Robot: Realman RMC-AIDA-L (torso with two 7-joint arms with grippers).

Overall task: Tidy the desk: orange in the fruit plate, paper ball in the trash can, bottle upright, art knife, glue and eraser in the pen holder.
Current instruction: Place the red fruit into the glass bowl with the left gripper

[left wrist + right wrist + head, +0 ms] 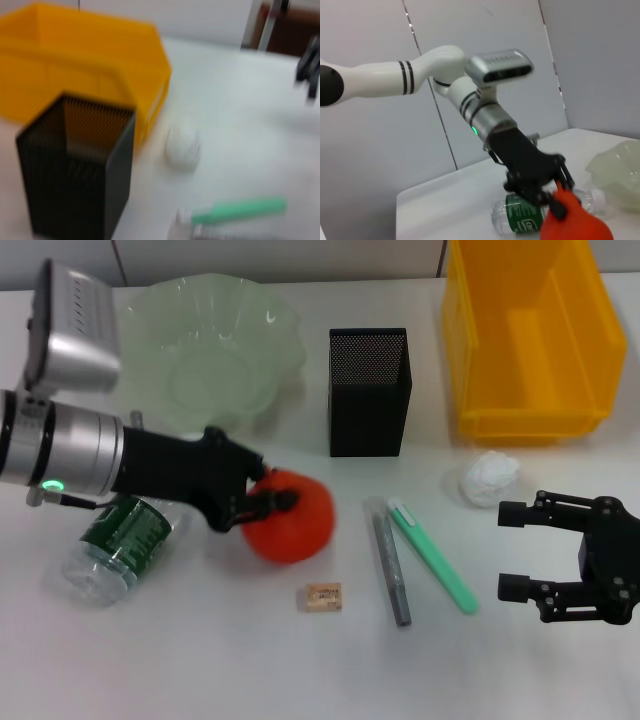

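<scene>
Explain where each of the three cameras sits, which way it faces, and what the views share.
Head view: looks down from above at the white table; both arms show, left end effector at the orange, right end effector open near the paper ball.
Left wrist view: faces across the table to the pen holder and yellow bin; none of its own arm shows.
Right wrist view: looks back at the left arm and lying bottle.
Shared: orange, bottle, left end effector in head and right wrist views.

No legible text. Eraser (319, 597) bears small print, unreadable; bottle (118, 545) green label shows white marks, unreadable.
</scene>
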